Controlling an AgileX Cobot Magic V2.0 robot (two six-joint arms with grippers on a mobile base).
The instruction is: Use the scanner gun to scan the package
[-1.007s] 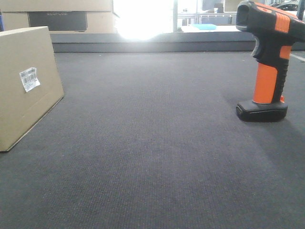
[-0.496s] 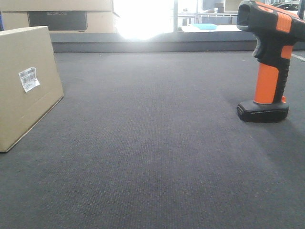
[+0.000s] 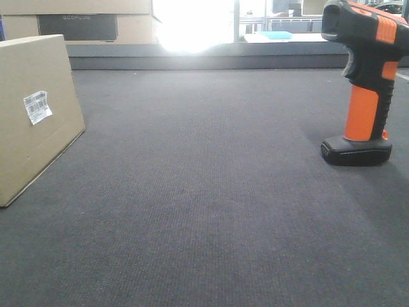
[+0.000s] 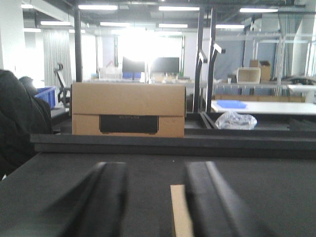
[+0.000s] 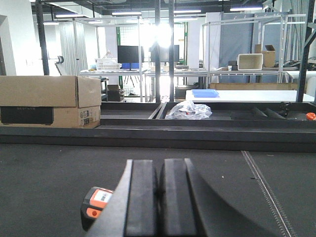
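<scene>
Jaws on the left arm stand parted: in the left wrist view the two dark fingers (image 4: 106,197) reach forward with a clear gap between them. A thin tan strip shows low in that gap, too little of it to tell what it is. Jaws on the right arm are pressed together, the fingers (image 5: 143,197) touching along their length with nothing between them.

In the front view the package (image 3: 32,109) stands at the left edge of the dark desk (image 3: 204,192), leaning back slightly, its white label (image 3: 37,107) on the face turned to the camera. The scanner (image 3: 365,83) stands upright on its flat foot at the far right, head pointing left, well apart from the package. In the right wrist view the scanner's orange-patched head (image 5: 98,202) shows just left of the closed fingers, low in the picture; whether it touches them I cannot tell.

Behind the desk's raised back edge sits a box (image 3: 77,25) with a dark grey panel. A crumpled clear bag (image 5: 190,110) lies beside it, and a blue tray (image 5: 205,93) rests on a white table farther back.
</scene>
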